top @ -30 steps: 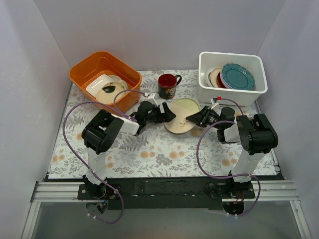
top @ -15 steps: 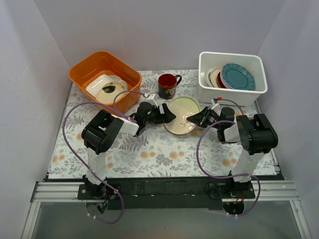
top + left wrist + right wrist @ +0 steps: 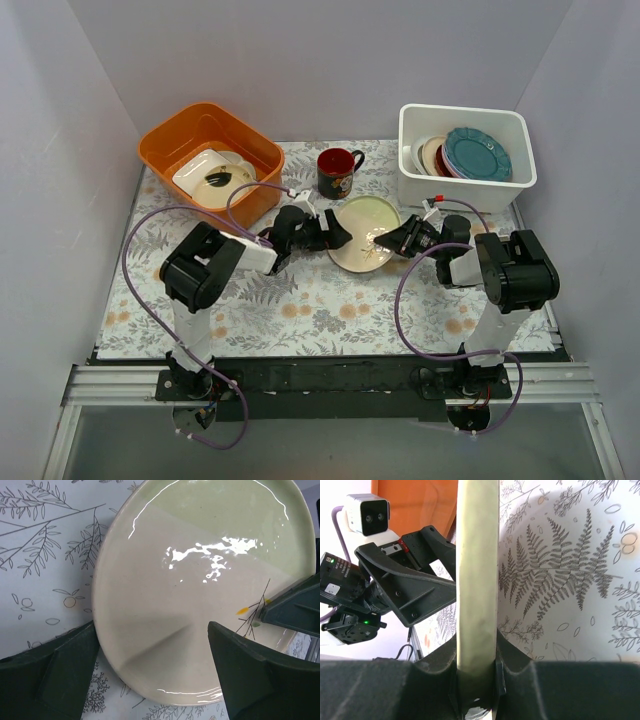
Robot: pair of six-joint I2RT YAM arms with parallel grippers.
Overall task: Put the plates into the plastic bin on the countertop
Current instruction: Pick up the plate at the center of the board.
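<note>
A cream and pale green plate is tilted up off the fern-print countertop, near the middle. My right gripper is shut on the plate's right rim; in the right wrist view the plate stands edge-on, clamped between the jaws. My left gripper is open at the plate's left edge. In the left wrist view its fingers straddle the near rim of the plate without pinching it. The white plastic bin at the back right holds a teal plate and several others on edge.
A dark red-rimmed mug stands just behind the held plate. An orange tub with white dishes is at the back left. Grey walls enclose the table on three sides.
The plate, held by my right gripper, has hardly moved. My left gripper has barely moved.
</note>
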